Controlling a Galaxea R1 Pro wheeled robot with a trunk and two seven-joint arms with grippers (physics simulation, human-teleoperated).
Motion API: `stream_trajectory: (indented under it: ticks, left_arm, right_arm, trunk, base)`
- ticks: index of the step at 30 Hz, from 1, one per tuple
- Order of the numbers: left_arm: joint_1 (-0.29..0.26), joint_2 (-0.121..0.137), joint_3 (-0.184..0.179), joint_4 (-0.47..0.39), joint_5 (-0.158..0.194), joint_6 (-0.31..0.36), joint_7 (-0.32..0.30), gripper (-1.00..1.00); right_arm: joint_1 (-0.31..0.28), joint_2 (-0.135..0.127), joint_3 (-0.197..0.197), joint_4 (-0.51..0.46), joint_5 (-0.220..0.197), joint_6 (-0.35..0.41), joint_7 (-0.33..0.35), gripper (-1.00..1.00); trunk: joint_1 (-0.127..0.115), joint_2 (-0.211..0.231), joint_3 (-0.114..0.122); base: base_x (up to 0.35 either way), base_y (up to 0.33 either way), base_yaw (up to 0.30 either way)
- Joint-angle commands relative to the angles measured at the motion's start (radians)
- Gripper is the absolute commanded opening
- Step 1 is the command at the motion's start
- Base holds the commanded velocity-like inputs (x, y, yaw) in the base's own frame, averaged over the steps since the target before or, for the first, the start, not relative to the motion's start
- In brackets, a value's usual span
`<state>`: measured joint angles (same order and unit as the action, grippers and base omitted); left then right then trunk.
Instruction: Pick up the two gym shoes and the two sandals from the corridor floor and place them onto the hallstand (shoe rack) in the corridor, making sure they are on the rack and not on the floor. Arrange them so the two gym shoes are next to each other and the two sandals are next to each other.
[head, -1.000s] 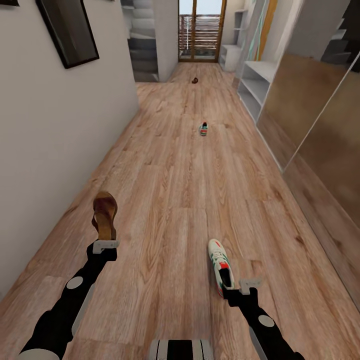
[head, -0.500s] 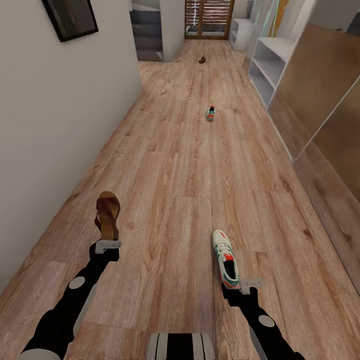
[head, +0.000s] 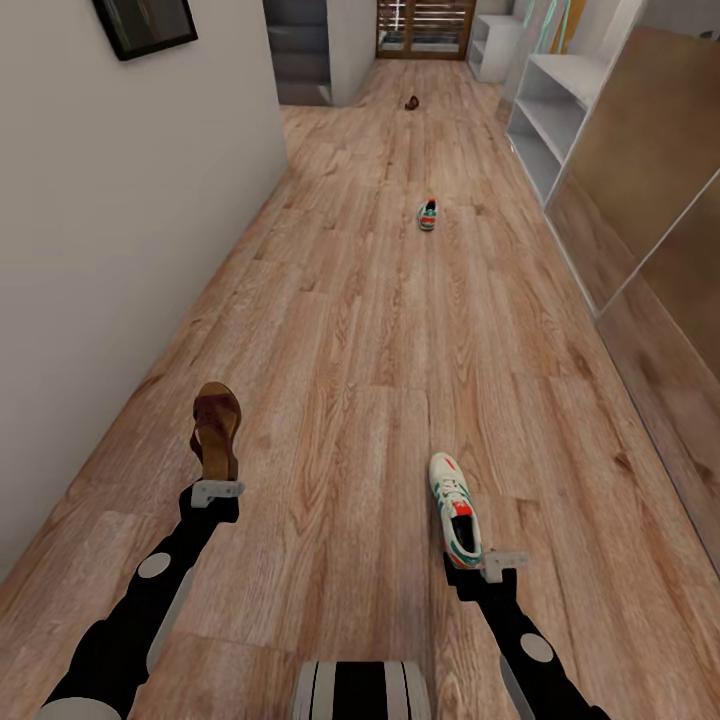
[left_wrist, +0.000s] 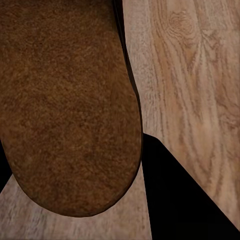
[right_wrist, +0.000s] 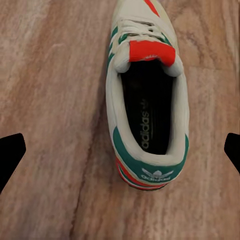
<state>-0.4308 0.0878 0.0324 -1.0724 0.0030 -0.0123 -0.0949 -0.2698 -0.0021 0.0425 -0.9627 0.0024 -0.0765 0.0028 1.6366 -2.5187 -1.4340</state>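
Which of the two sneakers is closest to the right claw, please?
The sneaker just ahead of the right claw; the other sneaker lies far down the corridor.

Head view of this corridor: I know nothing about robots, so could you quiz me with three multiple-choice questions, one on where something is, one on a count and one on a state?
1. Where is the far gym shoe?
A. on the corridor floor
B. on a white shelf
C. hanging on the wall

2. How many pieces of footwear are in the head view?
A. two
B. three
C. four

3. What is the left pincer doing?
A. hanging empty
B. gripping a brown sandal
C. resting on the floor

Answers:
1 A: it lies on the planks ahead, apart from the shelving.
2 C: the brown sandal, the near gym shoe, the far gym shoe and the far sandal.
3 B: the brown sandal stands up from the left pincer.
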Motion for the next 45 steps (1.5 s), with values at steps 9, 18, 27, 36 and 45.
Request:
stream_trajectory:
  ticks: [9,18,27,36,45]
  left_arm:
    - [0.000,0.000,0.001,0.000,-0.003,-0.002,-0.006,-1.00]
    - [0.000,-0.006,0.001,0.000,-0.003,-0.002,-0.006,-1.00]
    - [0.000,-0.007,0.001,0.000,-0.003,-0.002,-0.006,-1.00]
    - [0.000,-0.008,0.001,0.000,-0.003,-0.002,-0.006,-1.00]
    - [0.000,-0.008,0.000,0.000,-0.004,-0.002,-0.006,-1.00]
  right_arm:
    - [0.000,-0.001,-0.002,-0.001,-0.001,-0.012,-0.001,1.00]
    - [0.000,-0.001,-0.003,-0.002,-0.001,-0.013,-0.001,1.00]
    - [0.000,-0.001,-0.003,-0.004,-0.001,-0.013,-0.001,1.00]
    - [0.000,-0.001,-0.003,-0.004,-0.001,-0.013,-0.001,1.00]
    - [0.000,-0.001,-0.003,-0.004,-0.001,-0.012,-0.001,1.00]
  trunk:
    - [0.000,0.000,-0.005]
    - [0.004,-0.003,-0.053]
    - [0.008,-0.005,-0.102]
    - [0.012,-0.006,-0.148]
    - [0.012,-0.006,-0.151]
  base:
    - [0.000,0.000,0.000]
    - [0.000,0.000,0.000]
    - [0.000,0.000,0.000]
    - [0.000,0.000,0.000]
    - [0.000,0.000,0.000]
